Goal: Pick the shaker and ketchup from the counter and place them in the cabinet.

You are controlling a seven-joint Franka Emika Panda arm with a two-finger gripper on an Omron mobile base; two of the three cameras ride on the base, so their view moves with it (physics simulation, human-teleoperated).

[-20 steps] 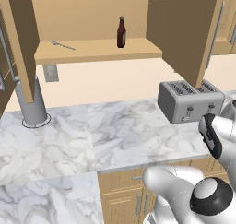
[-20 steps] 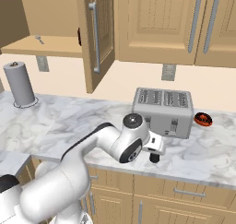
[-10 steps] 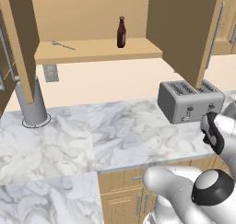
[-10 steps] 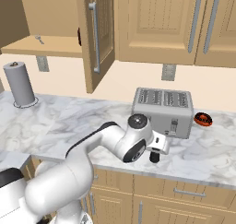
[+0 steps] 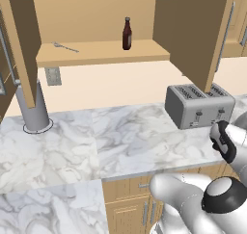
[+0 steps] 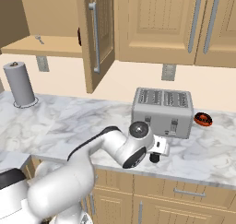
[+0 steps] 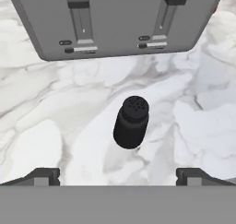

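The shaker (image 7: 131, 122), small, black and with a perforated top, stands upright on the marble counter (image 7: 55, 103) in front of the toaster (image 7: 115, 20). My gripper (image 7: 120, 177) hangs above it, open, with the shaker not yet between the two fingertips (image 7: 42, 176) and touched by neither. In the right base view the hand (image 6: 160, 146) sits low at the counter's front edge with the shaker (image 6: 154, 158) dark beneath it. The ketchup (image 5: 127, 34) stands upright on the shelf of the open cabinet (image 5: 96, 54).
A silver toaster (image 6: 162, 111) stands just behind the hand. The open cabinet door (image 6: 94, 34) juts out over the counter. A grey paper-towel roll (image 6: 19, 84) stands at the left, a red and black object (image 6: 203, 119) right of the toaster, and a utensil (image 5: 65, 46) on the shelf.
The hand has sunk slightly toward the counter in front of the toaster. The jaws stayed open and the shaker and ketchup have not moved.
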